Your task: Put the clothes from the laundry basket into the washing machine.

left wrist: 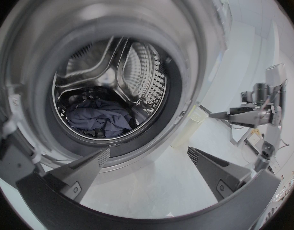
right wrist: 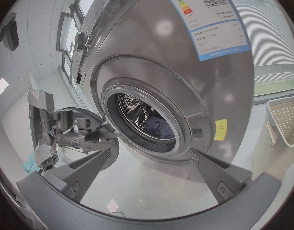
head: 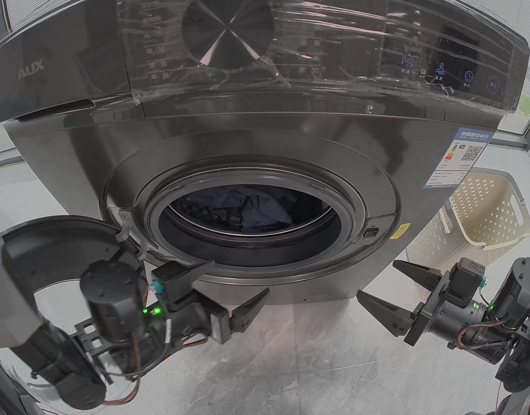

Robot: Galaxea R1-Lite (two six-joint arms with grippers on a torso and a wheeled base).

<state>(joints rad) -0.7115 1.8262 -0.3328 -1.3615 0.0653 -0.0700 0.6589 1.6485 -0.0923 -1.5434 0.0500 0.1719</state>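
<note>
Washing machine (head: 74, 162), door (head: 57, 237) open, energy label (head: 458, 157) in tiny print; dark blue clothes (head: 250, 208) in drum, perhaps several, partly hidden; left gripper (head: 237, 279) and right gripper (head: 377, 279) both spread, empty.

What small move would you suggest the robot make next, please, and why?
Probably turn the right gripper toward the laundry basket: its fingers are open and empty, dark clothes already lie in the drum, and the basket's bottom is hidden.
</note>
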